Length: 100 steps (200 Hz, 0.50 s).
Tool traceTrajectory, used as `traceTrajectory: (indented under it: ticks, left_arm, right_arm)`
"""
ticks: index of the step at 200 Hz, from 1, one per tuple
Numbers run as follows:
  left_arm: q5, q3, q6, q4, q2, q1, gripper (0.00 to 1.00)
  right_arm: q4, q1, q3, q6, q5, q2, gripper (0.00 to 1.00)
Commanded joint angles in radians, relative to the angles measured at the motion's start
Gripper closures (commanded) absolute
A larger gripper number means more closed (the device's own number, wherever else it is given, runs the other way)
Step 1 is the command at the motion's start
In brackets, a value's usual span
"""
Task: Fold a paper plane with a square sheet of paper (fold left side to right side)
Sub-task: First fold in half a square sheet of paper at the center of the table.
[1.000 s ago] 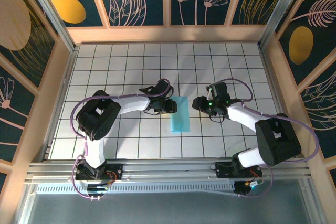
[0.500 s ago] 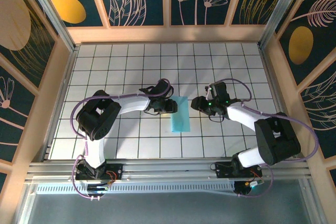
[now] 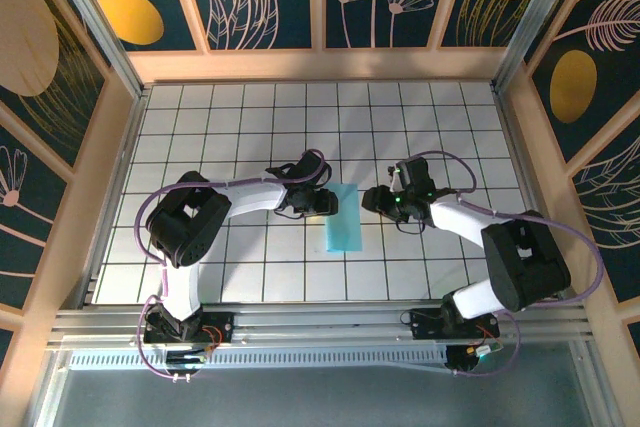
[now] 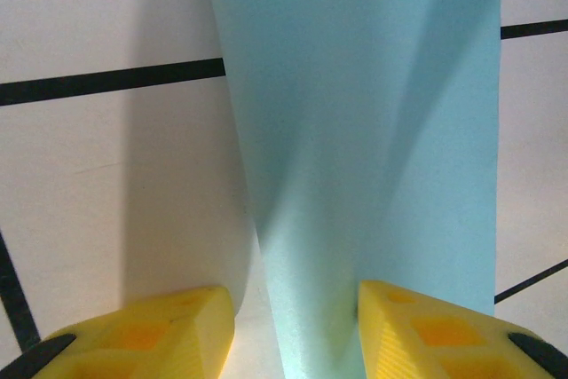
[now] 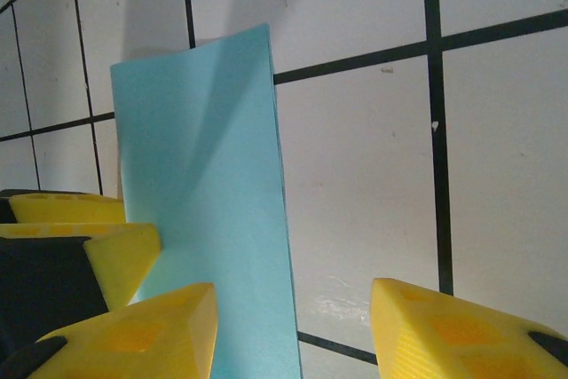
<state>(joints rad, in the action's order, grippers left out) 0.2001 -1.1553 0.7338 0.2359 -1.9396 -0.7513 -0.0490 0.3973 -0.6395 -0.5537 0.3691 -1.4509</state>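
Top external view: the square sheet of paper (image 3: 345, 220) lies near the middle of the table (image 3: 240, 117) as a narrow light-blue strip, one tile wide and two tiles long, so I judge the fold of the left side onto the right side is already laid over. The left gripper (image 3: 328, 203) is at the far left corner of the strip, and the right gripper (image 3: 370, 199) is just beside its right edge, not touching it as far as I can tell. Left wrist view: the yellow fingers (image 4: 142, 335) stand apart, with the paper rising between them; it leans on the right finger, but nothing is clamped. The upper layer bulges and is not flat, so the crease seems not yet pressed. Right wrist view: the right gripper's fingers are also apart and hold nothing; the long edge of the strip runs close to one of them. What is left, I think, is pressing this crease, then all the pointed folds of the plane.
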Motion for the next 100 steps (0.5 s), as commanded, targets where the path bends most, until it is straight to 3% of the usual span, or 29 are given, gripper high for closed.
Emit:
traceTrajectory:
  ticks: [1, 70, 100]
  left_arm:
    - [-0.008, 0.040, -0.011, 0.033, -0.129, -0.022, 0.56]
    - [-0.014, 0.043, -0.005, 0.034, -0.128, -0.022, 0.56]
    - [-0.016, 0.045, 0.003, 0.031, -0.128, -0.022, 0.56]
  right_arm:
    - [0.017, 0.012, -0.019, 0.024, 0.017, -0.017, 0.51]
    - [0.024, 0.035, -0.035, 0.019, 0.046, -0.049, 0.53]
    - [0.079, 0.057, -0.035, -0.015, 0.128, -0.089, 0.68]
